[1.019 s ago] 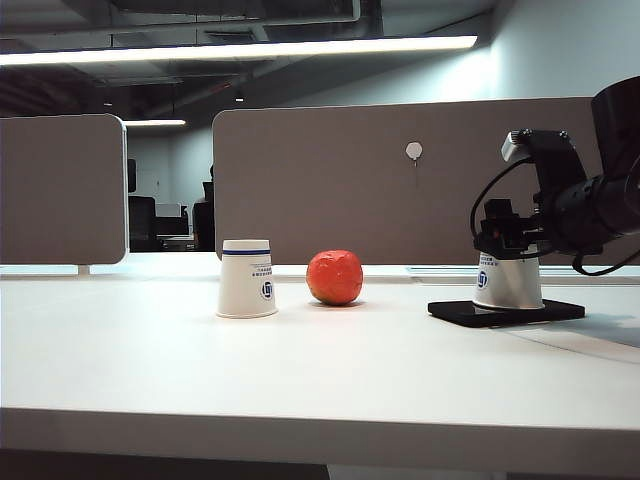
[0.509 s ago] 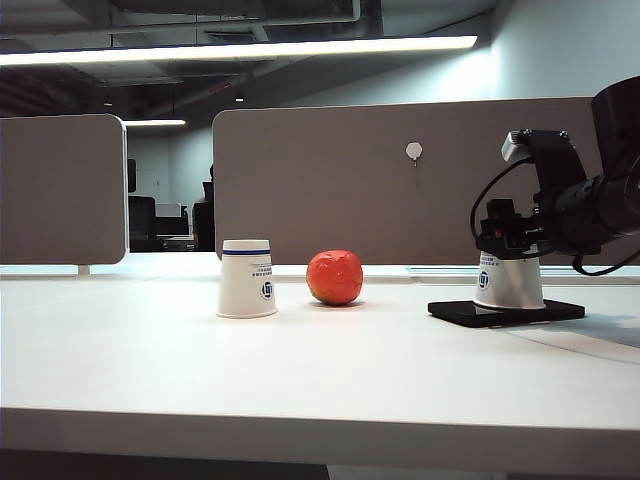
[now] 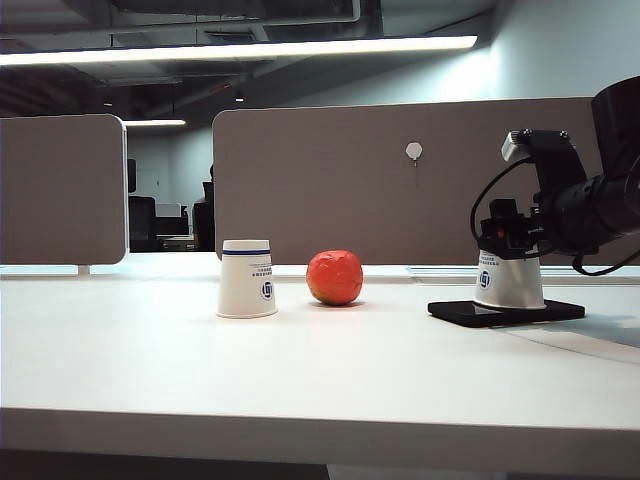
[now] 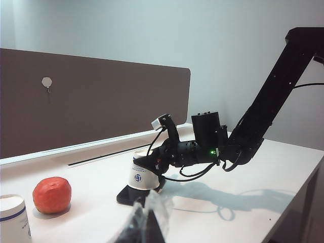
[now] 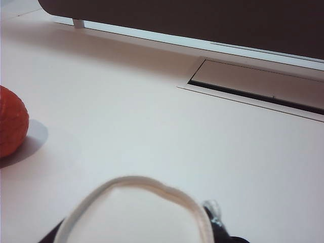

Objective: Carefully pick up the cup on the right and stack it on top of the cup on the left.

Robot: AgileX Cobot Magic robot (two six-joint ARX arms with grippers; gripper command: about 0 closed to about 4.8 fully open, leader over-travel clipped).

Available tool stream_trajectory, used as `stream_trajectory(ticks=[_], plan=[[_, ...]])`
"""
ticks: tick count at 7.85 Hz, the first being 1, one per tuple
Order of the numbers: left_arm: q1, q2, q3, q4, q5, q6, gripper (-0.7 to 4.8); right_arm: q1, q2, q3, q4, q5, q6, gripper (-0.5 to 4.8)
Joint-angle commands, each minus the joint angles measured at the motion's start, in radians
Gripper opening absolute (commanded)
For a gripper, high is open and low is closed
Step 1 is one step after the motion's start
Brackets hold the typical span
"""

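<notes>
Cups are seen inverted on a white table (image 3: 300,370), one on each side of the exterior view. The left cup (image 3: 247,279) stands on the bare tabletop, with a red round fruit (image 3: 334,277) just beside it toward the middle. The right cup (image 3: 508,282) rests upside down on a flat black pad (image 3: 505,311). The right gripper (image 3: 507,238) is placed over the upturned base of the right cup, its dark fingers (image 3: 497,228) seen at the cup's top edge. From the right wrist view only the cup's white rim (image 5: 134,185) is shown close below the camera, slightly out of round, with a small part of the gripper beside it; whether the jaws are pressed onto the cup or set apart from it cannot be told. The cup is not seen lifted from the pad.

The left gripper (image 4: 147,223) is shown only as a blurred dark shape at the near edge of its wrist view, held well apart from both cups; it is fully shut. A grey partition (image 3: 400,180) is seen behind the table
</notes>
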Motion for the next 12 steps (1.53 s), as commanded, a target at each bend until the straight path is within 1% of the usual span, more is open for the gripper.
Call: stream_trajectory(ticks=[1, 2, 6, 9, 10, 11, 12], plan=[[0.000, 0.000, 0.003, 0.016, 0.000, 0.000, -0.05, 0.001, -0.005, 0.003, 0.013, -0.011, 0.004, 2.89], [0.000, 0.000, 0.003, 0.016, 0.000, 0.000, -0.05, 0.001, -0.005, 0.004, 0.013, -0.014, 0.004, 3.06], [0.000, 0.000, 0.003, 0.016, 0.000, 0.000, -0.05, 0.003, -0.005, 0.004, 0.019, -0.018, 0.004, 3.06], [0.000, 0.000, 0.003, 0.016, 0.001, 0.000, -0.05, 0.006, -0.005, 0.004, 0.073, -0.063, 0.013, 3.05], [0.000, 0.000, 0.003, 0.016, 0.001, 0.000, -0.05, 0.018, -0.006, 0.004, 0.148, -0.132, 0.057, 3.06], [0.000, 0.000, 0.003, 0.016, 0.001, 0.000, -0.05, 0.046, -0.008, 0.005, 0.208, -0.190, 0.064, 3.06], [0.000, 0.000, 0.003, 0.016, 0.001, 0.000, -0.05, 0.056, -0.009, 0.008, 0.215, -0.195, 0.064, 3.06]])
